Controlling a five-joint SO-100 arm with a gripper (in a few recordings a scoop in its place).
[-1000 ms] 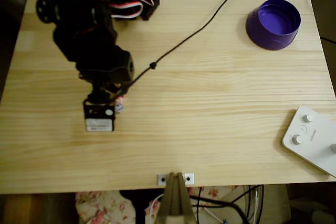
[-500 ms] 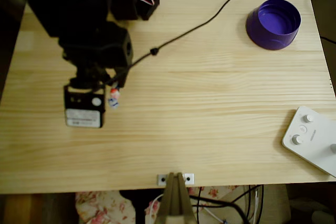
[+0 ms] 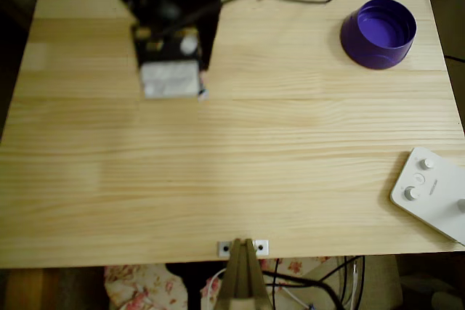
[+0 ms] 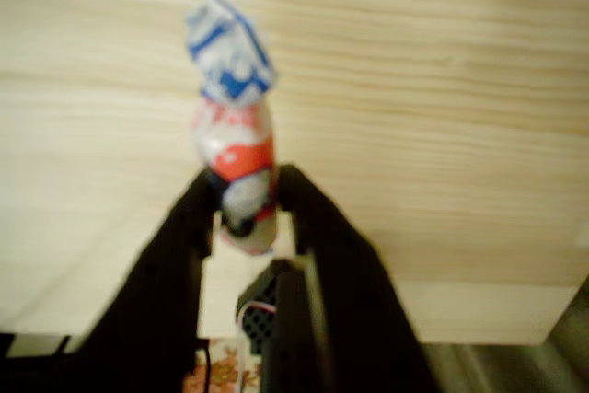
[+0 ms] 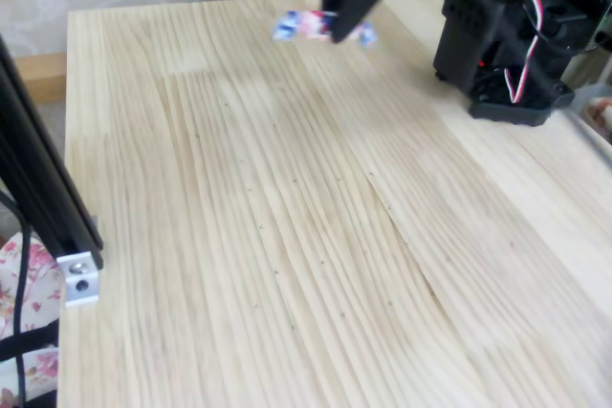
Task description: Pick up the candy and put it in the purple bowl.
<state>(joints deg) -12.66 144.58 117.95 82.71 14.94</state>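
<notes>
The wooden table carries everything, and most of its top is bare. The purple bowl stands near the far right corner in the overhead view, open side up. A white device with knobs lies at the right edge, toward the near corner, partly cut off.

The arm is a dark, blurred mass over the far left part of the table in the overhead view. Its gripper is closed narrow on the candy; the two black fingers pinch its lower end. The candy is lifted clear of the table. Its long axis continues straight out from the fingers, with one twisted end free in front.

The bowl lies well apart from the gripper, along the far edge toward the right, so the next move is probably a carry across.

In the overhead view the candy is almost hidden beside the wrist.
</notes>
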